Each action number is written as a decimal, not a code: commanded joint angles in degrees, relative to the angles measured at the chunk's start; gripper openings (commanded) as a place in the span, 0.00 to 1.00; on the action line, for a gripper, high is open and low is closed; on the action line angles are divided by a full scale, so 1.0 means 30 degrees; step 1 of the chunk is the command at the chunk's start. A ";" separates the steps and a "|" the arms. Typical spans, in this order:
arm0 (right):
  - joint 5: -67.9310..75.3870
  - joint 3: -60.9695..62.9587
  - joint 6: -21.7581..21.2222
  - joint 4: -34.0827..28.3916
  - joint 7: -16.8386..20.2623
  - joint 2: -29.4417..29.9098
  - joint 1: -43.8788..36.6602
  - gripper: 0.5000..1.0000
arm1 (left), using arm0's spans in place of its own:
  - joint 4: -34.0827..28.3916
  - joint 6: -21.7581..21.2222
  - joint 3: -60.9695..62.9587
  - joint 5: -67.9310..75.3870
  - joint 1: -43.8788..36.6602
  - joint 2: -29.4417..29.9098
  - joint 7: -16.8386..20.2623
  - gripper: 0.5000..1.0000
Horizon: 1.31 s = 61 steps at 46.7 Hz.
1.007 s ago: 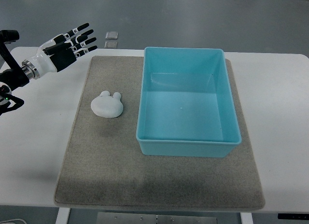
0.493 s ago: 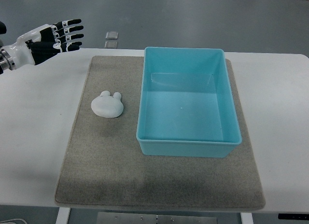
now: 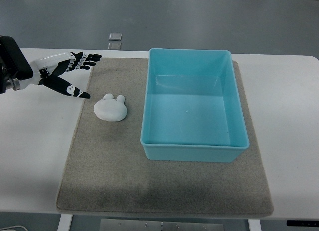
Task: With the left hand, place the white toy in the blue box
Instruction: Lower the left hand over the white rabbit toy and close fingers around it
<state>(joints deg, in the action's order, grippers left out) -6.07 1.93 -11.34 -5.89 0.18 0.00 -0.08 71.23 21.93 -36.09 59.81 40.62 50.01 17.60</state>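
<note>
A white rabbit-shaped toy (image 3: 110, 108) lies flat on the grey mat (image 3: 109, 161), a short way left of the blue box (image 3: 193, 148). The box is an open rectangular tub with nothing inside it. My left hand (image 3: 75, 74) reaches in from the left edge and hovers up and to the left of the toy, apart from it. Its fingers are spread, thumb pointing down toward the mat, and it holds nothing. The right arm does not show.
The mat covers most of a white table (image 3: 289, 116). Two small grey squares (image 3: 114, 40) sit on the floor beyond the table's far edge. Bare mat lies in front of the toy and the box.
My left hand has dropped lower and come right, over the mat's left edge and closer to the toy, turning so the thumb points down. The toy and box have not moved.
</note>
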 commanded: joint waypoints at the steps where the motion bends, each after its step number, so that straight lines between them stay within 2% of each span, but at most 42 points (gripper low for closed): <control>1: 0.0000 0.0000 0.0001 0.0000 -0.0001 0.0000 -0.0001 0.87 | 0.0425 -0.0279 0.0020 0.0832 -0.0092 -0.0060 -0.0008 0.95; 7: 0.0000 0.0000 0.0001 0.0000 -0.0001 0.0000 -0.0001 0.87 | 0.0718 -0.0630 0.0049 0.1943 -0.0063 -0.0265 0.0021 0.92; 17: 0.0000 0.0000 0.0001 0.0000 -0.0001 0.0000 -0.0001 0.87 | 0.0747 -0.1773 0.0605 0.4875 0.0083 -0.1027 0.0315 0.92; 29: 0.0000 0.0000 0.0001 0.0000 -0.0001 0.0000 -0.0001 0.87 | 0.0543 -0.1949 0.1074 0.7277 0.0376 -0.1964 0.0256 0.91; 30: 0.0000 0.0000 0.0001 0.0000 -0.0001 0.0000 -0.0001 0.87 | 0.0542 -0.1978 0.1074 0.7453 0.0376 -0.1965 0.0256 0.87; 35: 0.0000 0.0000 0.0001 0.0000 -0.0001 0.0000 -0.0001 0.87 | 0.0484 -0.2213 0.1133 0.7893 0.0464 -0.2315 0.0227 0.83; 61: 0.0000 0.0000 0.0001 0.0000 -0.0001 0.0000 -0.0001 0.87 | -0.0395 -0.2213 0.1631 0.9037 0.0728 -0.2902 0.0110 0.83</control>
<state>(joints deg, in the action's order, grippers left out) -6.06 1.93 -11.34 -5.89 0.18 0.00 -0.09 70.13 15.29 -31.25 86.87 42.80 41.51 17.99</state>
